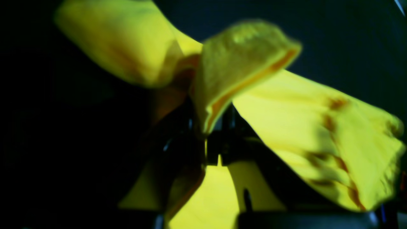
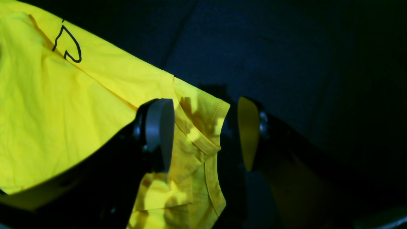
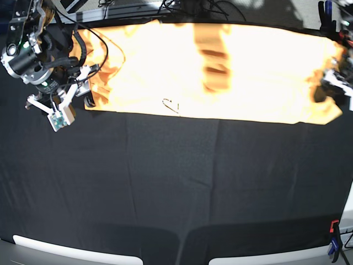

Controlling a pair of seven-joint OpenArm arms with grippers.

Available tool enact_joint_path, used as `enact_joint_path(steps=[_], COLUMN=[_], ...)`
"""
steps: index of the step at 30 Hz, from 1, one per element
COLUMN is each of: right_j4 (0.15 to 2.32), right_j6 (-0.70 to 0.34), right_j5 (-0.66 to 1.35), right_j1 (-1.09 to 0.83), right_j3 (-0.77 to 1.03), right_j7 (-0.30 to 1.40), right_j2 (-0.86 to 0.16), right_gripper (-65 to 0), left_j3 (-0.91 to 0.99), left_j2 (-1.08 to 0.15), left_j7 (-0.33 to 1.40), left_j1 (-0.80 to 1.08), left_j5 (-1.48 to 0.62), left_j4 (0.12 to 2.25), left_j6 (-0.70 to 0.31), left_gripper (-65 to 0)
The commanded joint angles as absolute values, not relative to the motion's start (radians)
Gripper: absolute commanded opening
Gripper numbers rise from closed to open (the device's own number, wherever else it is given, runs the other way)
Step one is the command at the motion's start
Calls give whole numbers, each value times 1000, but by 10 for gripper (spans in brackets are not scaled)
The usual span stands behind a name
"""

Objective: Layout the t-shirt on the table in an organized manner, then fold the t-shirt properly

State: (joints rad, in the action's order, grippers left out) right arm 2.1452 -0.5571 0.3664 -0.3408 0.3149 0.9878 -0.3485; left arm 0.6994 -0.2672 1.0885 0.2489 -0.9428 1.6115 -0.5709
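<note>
1. Black table point(image 3: 176, 182) cloth fills the near half of the base view, with a blue and red clamp point(image 3: 333, 243) at its near right corner.
2. Stretched along the far part of the table lies the shirt point(image 3: 220, 72), a long band running nearly the full width, its near edge straight; a small black mark point(image 3: 172, 105) sits close to that edge.
3. On the base view's left, the right gripper point(image 2: 203, 133) hangs over the shirt's end. Its jaws stand wide apart: one pad point(image 2: 159, 130) lies over the fabric, the other is out over bare cloth, and a hemmed corner sits in the gap between them. Neither pad visibly presses the fabric.
4. The black mark shows again near the top left of the right wrist view, on flat fabric.
5. At the base view's right edge, the left gripper point(image 1: 206, 140) is at the shirt's other end, which bunches there.
6. Up close, the left jaws pinch a folded edge of shirt; fabric flares upward from the grip and drapes to both sides. This view is blurred.
</note>
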Motion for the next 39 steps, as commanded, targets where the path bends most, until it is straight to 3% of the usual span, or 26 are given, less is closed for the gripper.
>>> enact_joint_path(steps=[1, 7, 13, 24, 30, 31, 33, 34, 39], right_j4=[2164, 2164, 2164, 2164, 2164, 2164, 2164, 2164, 2164], right_j6=[-557, -557, -557, -557, -557, -557, -557, -557, -556], right_j5=[370, 370, 370, 370, 370, 371, 375, 379, 455], right_j1=[-332, -332, -332, -332, -332, -332, -332, -332, -332], right_j3=[321, 321, 321, 321, 321, 321, 321, 321, 334], right_j7=[964, 963, 965, 965, 965, 968, 979, 990, 1055], right_j2=[-360, -360, -360, -360, -360, -360, -360, -360, -361], right_gripper=[-338, -338, -338, -338, -338, -338, -338, -338, -338], left_j3=[699, 564, 315, -57, -159, -176, -212, -228, -261], left_j2=[-252, -100, -28, -12, -12, -12, -12, -12, -13], left_j7=[1076, 1021, 884, 810, 740, 730, 733, 733, 779], left_j1=[271, 418, 444, 377, 376, 374, 360, 351, 294], left_j5=[-963, -1023, -941, -605, -572, -572, -567, -557, -538], left_j4=[1675, 1916, 1956, 1956, 1956, 1956, 1956, 1956, 1956], left_j6=[-564, -506, -451, -207, -195, -195, -224, -238, -249], left_gripper=[-650, -650, -650, -650, -650, -611, -409, -348, -334])
